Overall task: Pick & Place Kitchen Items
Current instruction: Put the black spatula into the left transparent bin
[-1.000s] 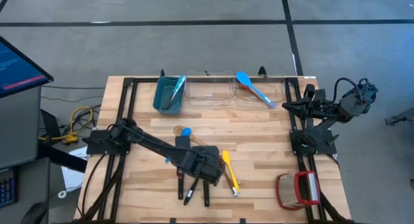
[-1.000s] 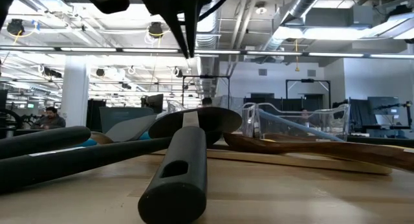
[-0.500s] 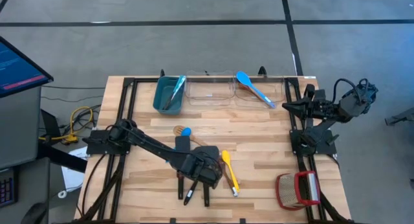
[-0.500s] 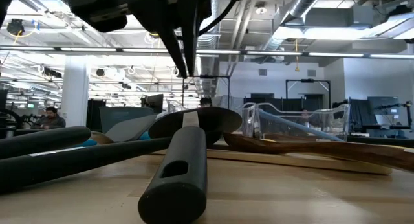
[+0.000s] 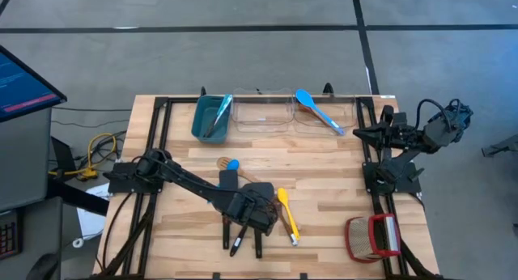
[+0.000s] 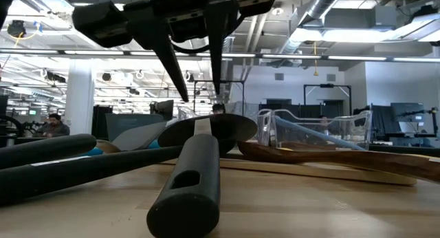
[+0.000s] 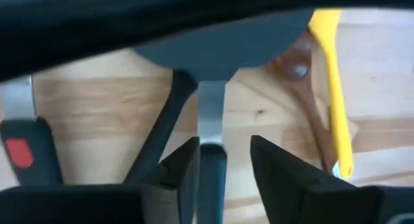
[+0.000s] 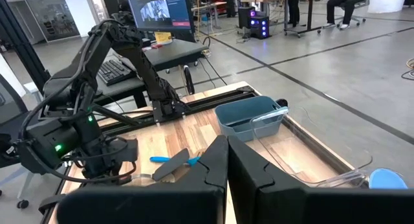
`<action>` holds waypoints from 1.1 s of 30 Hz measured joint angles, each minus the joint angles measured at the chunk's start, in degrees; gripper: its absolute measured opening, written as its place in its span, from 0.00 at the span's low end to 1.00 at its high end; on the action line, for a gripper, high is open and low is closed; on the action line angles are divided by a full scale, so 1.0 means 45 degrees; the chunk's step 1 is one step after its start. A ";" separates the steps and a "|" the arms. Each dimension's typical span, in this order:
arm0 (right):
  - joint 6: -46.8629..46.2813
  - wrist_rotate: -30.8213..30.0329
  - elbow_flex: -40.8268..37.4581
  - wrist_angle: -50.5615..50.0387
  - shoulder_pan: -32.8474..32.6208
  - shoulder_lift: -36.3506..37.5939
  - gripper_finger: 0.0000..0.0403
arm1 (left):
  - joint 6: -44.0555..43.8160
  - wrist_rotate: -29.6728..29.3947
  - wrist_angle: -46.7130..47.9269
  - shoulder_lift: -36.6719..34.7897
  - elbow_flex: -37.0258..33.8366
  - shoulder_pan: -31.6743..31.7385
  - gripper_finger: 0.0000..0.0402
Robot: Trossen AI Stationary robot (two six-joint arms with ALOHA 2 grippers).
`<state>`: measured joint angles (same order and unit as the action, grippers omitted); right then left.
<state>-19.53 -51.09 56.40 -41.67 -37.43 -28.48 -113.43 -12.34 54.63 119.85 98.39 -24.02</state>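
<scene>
The left end effector (image 7: 223,162), fingers parted, lowers toward the black spatula (image 7: 213,62) handle at the table's (image 5: 340,175) 6 o'clock edge to grasp it.

From above, the left arm (image 5: 202,191) hides parts of the black utensils (image 5: 240,238) beneath it. In the left wrist view, the yellow spoon (image 7: 333,88) is cut off at the picture's edge.
</scene>
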 joint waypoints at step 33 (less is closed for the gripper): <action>0.0000 0.0000 0.0004 -0.0316 -0.0010 0.0003 0.00 | 0.0108 -0.0578 -0.2395 0.0165 -0.1376 0.0182 0.50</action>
<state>-19.53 -51.09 56.42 -43.09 -37.47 -28.47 -112.95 -14.94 43.86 120.60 92.20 -23.20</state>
